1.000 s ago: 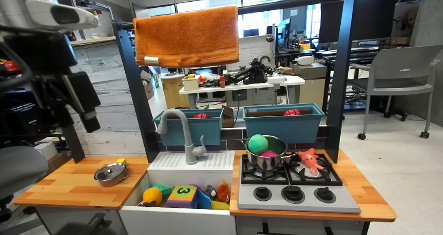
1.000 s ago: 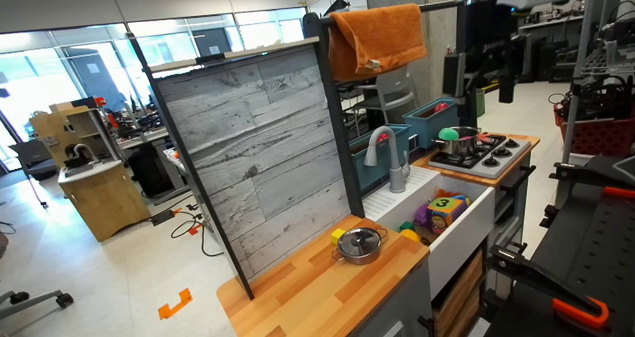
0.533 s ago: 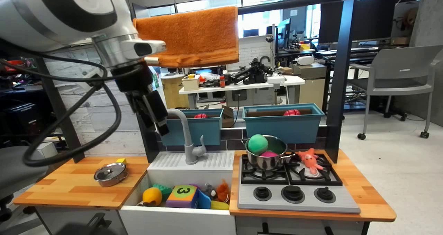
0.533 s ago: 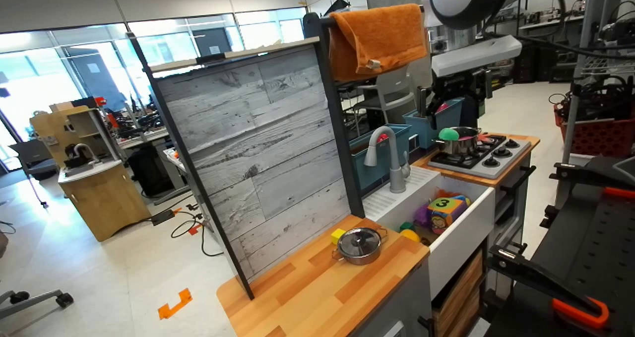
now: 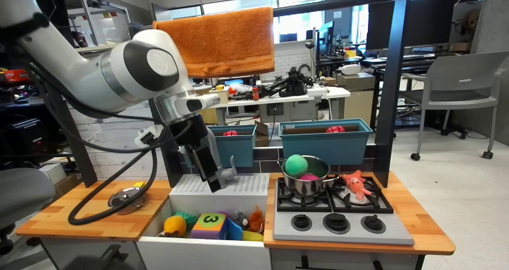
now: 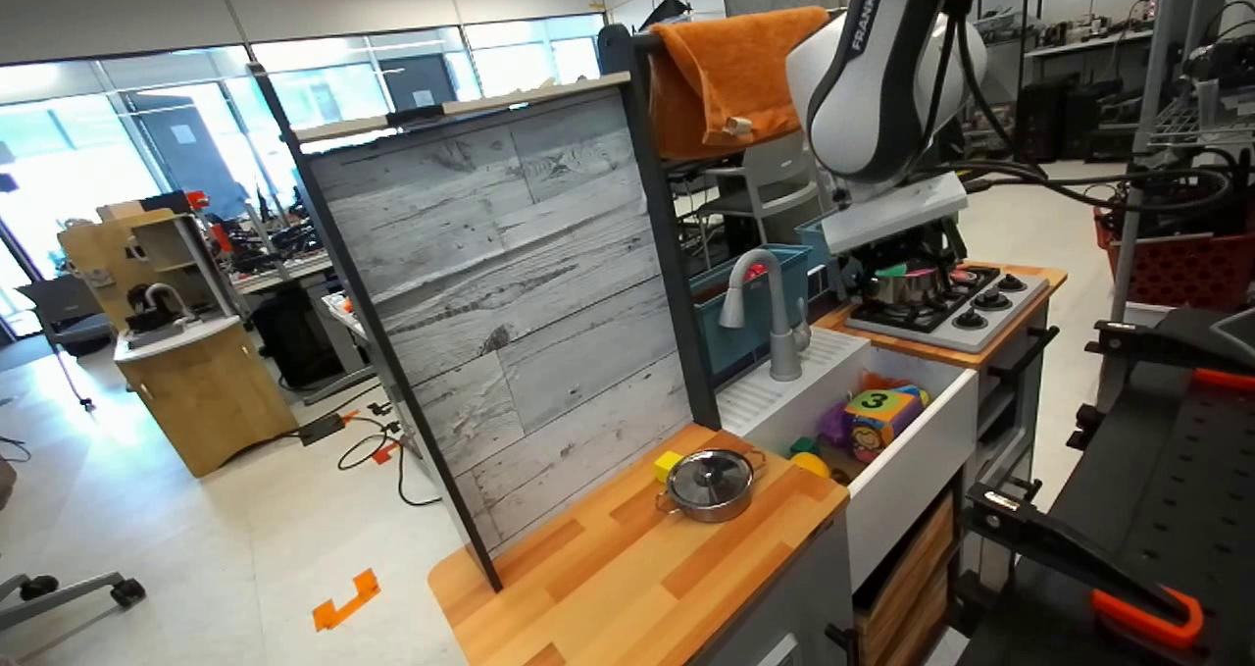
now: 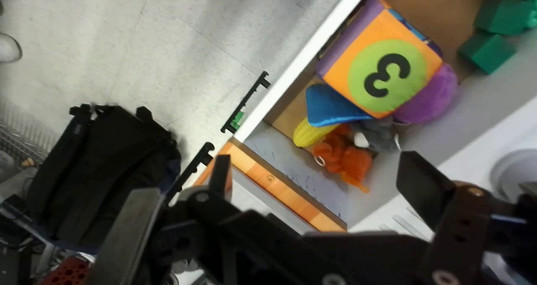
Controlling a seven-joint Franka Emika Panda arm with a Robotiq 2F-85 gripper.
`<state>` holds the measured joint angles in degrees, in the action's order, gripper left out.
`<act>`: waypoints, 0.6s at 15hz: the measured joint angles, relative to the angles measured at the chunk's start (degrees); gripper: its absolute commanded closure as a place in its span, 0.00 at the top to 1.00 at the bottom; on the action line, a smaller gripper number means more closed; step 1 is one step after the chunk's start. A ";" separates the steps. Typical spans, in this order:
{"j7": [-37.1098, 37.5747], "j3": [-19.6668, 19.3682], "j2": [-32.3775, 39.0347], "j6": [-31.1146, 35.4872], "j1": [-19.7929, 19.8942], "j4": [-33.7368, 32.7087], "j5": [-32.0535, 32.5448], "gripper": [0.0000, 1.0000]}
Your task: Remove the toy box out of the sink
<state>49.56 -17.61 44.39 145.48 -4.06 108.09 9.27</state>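
Note:
The toy box is a soft-looking block with a black 3 on a green circle, orange top and purple side. It lies in the sink among other toys, in both exterior views (image 5: 210,223) (image 6: 880,421) and the wrist view (image 7: 384,73). The white sink (image 5: 203,255) has its front rim in the wrist view (image 7: 304,61); its grey faucet is partly hidden behind my gripper in an exterior view. My gripper (image 5: 210,182) is above the sink, higher than the toy box and apart from it. In the wrist view the fingers (image 7: 316,171) are wide apart with nothing between them.
In the sink, a blue piece (image 7: 331,106), a yellow corn (image 7: 310,133), an orange plush (image 7: 348,159) and a purple toy (image 7: 434,94) crowd the box. The faucet (image 6: 781,337) rises behind the sink. A lidded pan (image 6: 711,485) and stovetop (image 5: 338,226) flank it.
The arm has swung in from the upper left and come down over the sink, moving right and lower in an exterior view. The toy box and other toys have not moved.

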 measured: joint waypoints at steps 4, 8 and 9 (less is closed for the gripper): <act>2.21 -0.97 9.83 -4.21 -0.52 -7.46 0.00 1.00; 2.38 -1.86 18.17 -7.36 -0.52 -16.17 0.38 1.00; 2.38 -1.89 20.09 -7.89 -0.52 -18.15 0.47 1.00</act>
<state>51.93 -19.51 64.48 137.60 -4.59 89.94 9.74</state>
